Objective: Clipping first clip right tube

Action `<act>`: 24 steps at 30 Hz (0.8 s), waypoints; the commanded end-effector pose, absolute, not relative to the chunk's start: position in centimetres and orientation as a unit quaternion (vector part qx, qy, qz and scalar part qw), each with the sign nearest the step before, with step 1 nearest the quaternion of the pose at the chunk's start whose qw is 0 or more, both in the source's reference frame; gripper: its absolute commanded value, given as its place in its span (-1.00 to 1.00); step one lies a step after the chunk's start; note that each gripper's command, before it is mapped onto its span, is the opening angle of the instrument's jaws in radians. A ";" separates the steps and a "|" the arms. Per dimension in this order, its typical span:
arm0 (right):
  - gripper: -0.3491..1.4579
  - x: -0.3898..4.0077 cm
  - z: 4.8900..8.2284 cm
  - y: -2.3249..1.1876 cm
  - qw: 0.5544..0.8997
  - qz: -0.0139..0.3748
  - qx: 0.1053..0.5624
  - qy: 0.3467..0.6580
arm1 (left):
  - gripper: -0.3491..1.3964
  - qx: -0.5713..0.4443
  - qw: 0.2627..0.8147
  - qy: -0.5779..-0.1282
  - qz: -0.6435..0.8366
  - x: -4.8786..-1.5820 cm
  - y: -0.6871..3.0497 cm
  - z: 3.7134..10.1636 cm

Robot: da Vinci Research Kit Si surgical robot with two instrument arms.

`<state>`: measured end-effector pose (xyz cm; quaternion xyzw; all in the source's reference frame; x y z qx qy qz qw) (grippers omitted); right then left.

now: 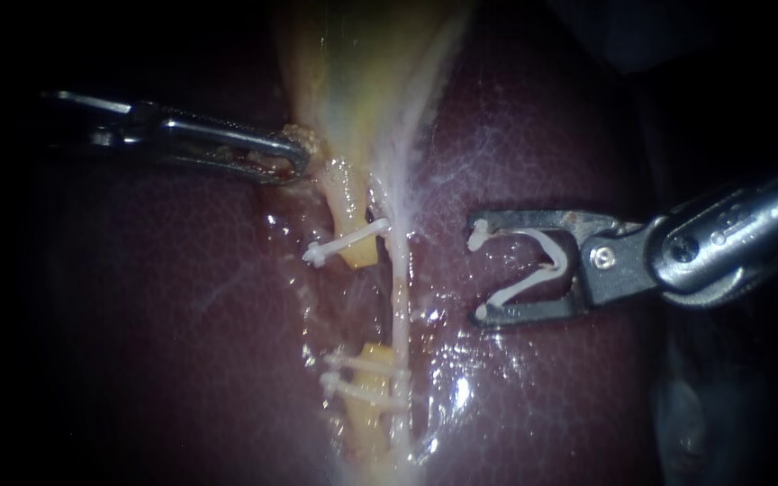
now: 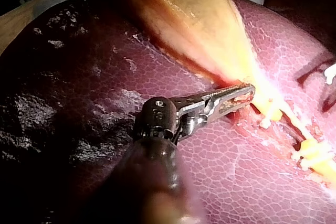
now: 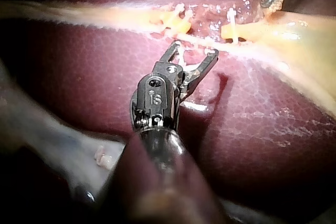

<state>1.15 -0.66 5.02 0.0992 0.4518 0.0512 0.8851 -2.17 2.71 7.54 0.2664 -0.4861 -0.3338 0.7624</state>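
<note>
Broadly, liver (image 1: 542, 135): one, dark red, glossy.
Gallbladder (image 1: 362, 72): one, yellow; left instrument (image 1: 294, 160) clamped on its neck.
Right tube (image 1: 400, 279): one pale thin strand, running just beside the yellow left tube (image 1: 346, 202).
Right instrument (image 1: 479, 274): jaws wide, cradling one loaded clip (image 1: 562, 259), near right tube, apart.
Closed clips (image 1: 346, 243): three, white, across left tube.

The right instrument (image 1: 477, 268), an open white plastic clip (image 1: 558, 261) between its jaws, sat over the red liver (image 1: 182, 297) just right of the thin pale tube (image 1: 399, 288), the left instrument (image 1: 297, 162) across it at the yellow gallbladder (image 1: 362, 81).
</note>
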 end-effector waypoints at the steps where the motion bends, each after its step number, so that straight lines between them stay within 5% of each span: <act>1: -0.06 1.15 5.02 -0.66 0.885 0.051 0.099 0.452 | -1.00 0.267 0.762 -0.486 -0.334 -2.17 2.71 7.54; 24: -0.06 1.22 5.03 -0.66 0.881 0.049 0.107 0.458 | -1.00 0.226 0.748 -0.524 -0.339 -1.77 3.12 6.87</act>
